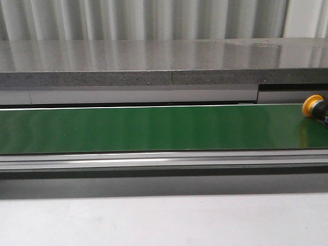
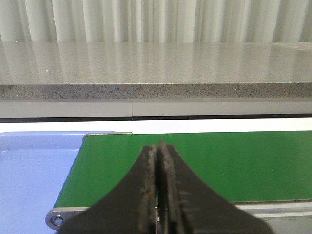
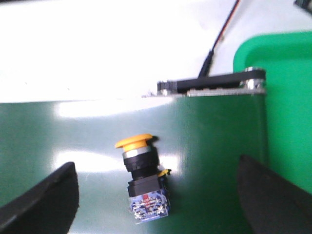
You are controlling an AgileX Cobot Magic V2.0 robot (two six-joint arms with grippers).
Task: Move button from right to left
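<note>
**Ana:** Starting with the front view: the button [image 1: 315, 108] lies on its side at the far right end of the green belt [image 1: 154, 128], partly cut off by the frame edge. Neither arm shows here, so this view says nothing about either claw.

**Ben:** And the left wrist view?

**Ana:** It shows the left claw [image 2: 158, 195] with its fingers pressed together, holding nothing, above the belt's left end. A blue tray [image 2: 29, 175] sits just beside that end, which the front view misses entirely. No button is in sight from there.

**Ben:** The right wrist view fills that gap.

**Ana:** Yes. The right claw [image 3: 161, 195] is spread wide, with the button still ahead of its fingers, touching neither. Here you see the yellow head, black collar and clear-and-blue block at the rear, plus a green tray [image 3: 287, 97] past the belt's end.

**Ben:** What could go wrong?

**Ana:** I'd guess the round collar could roll or twist as the fingers close, since the button lies tilted across the claw. The picture is blurred, so I can't tell how well it is centred. A pinch on the rounded head alone might slip.
</note>
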